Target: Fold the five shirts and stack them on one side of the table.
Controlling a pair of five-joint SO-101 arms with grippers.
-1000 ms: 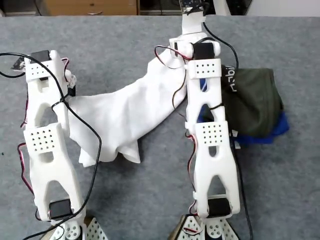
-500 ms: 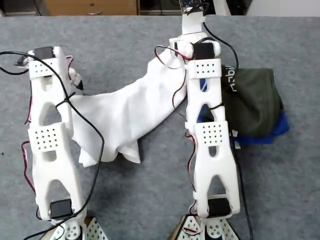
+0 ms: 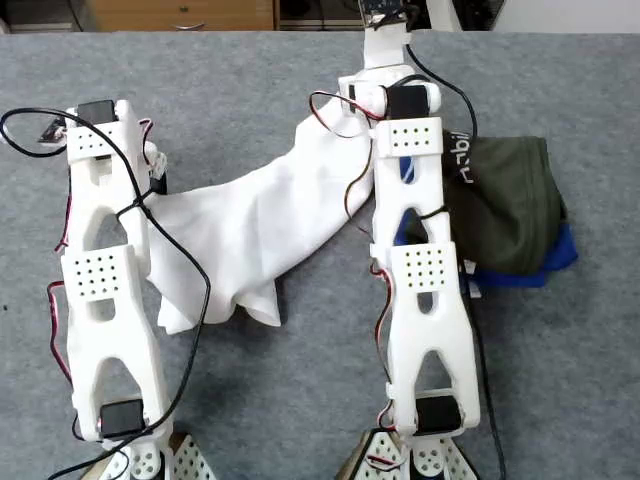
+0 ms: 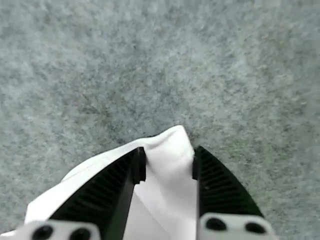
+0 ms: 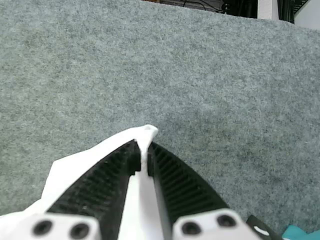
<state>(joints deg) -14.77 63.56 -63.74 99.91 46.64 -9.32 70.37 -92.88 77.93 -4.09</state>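
A white shirt lies crumpled and stretched across the middle of the grey table. My right gripper is shut on a thin fold of the white shirt, holding its far right corner up off the table. At the cloth's left edge, my left gripper is closing on the white shirt; in the high view this left gripper sits at the shirt's near-left corner.
To the right of the right arm, a folded dark green shirt rests on a blue shirt. Red and black cables trail along both arms. Bare grey table lies at the far left and front.
The left arm has shifted slightly right and nearer, bringing its gripper onto the shirt's left corner. The right arm and the white shirt have stayed in place.
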